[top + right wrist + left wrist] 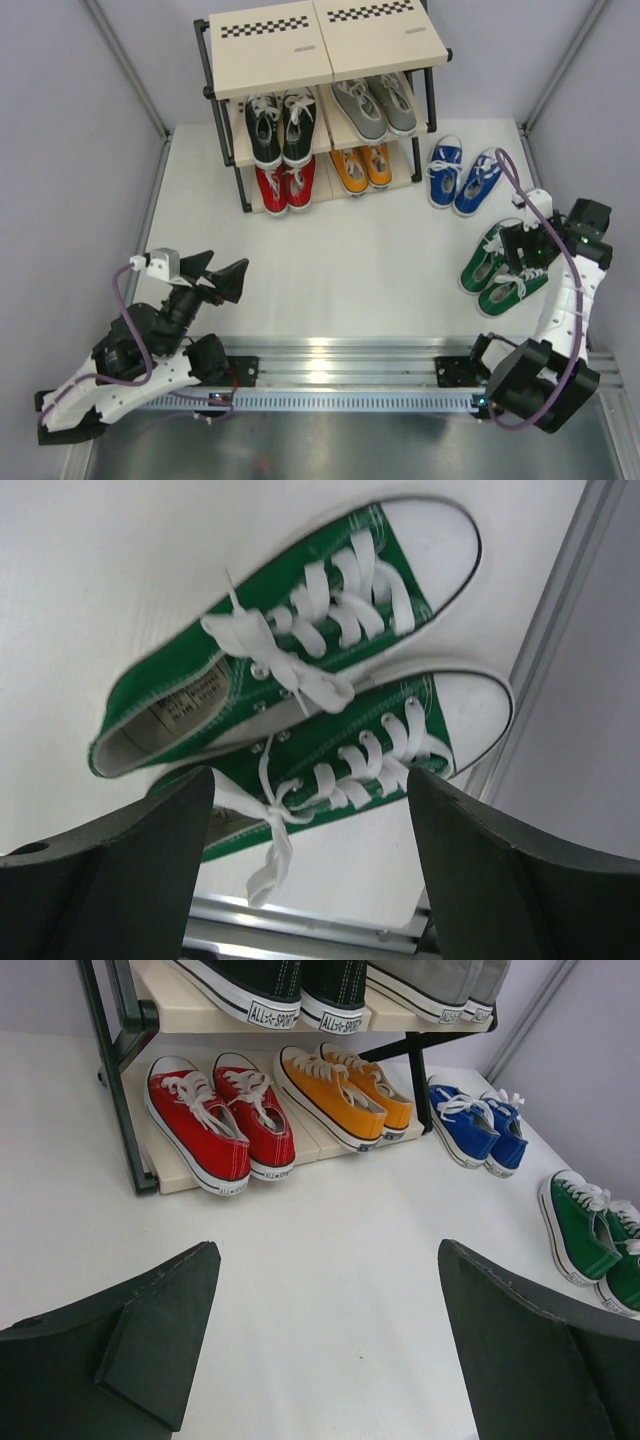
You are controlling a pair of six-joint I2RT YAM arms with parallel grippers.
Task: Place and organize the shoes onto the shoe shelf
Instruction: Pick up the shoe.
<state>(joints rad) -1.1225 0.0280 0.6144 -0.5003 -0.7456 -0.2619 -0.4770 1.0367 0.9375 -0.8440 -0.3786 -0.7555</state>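
Note:
The shoe shelf [330, 40] stands at the back centre. Its middle tier holds the black pair [280, 125] and the grey pair [375, 105]; the bottom tier holds the red pair [285, 185] and the orange pair [362, 165]. The blue pair [462, 175] sits on the table just right of the shelf. The green pair [490, 265] lies side by side at the right edge, with my right gripper [525, 250] hovering open over it, nothing between its fingers. In the right wrist view the nearer green shoe [400, 750] lies just beyond the right gripper [310, 775]. My left gripper [222, 275] stands open and empty at the front left.
A metal rail [340, 375] runs along the table's near edge, below the green shoes in the right wrist view. Grey walls and frame posts [560, 70] close in the sides. In the left wrist view, the left gripper [325, 1250] faces the shelf's black frame [112, 1070].

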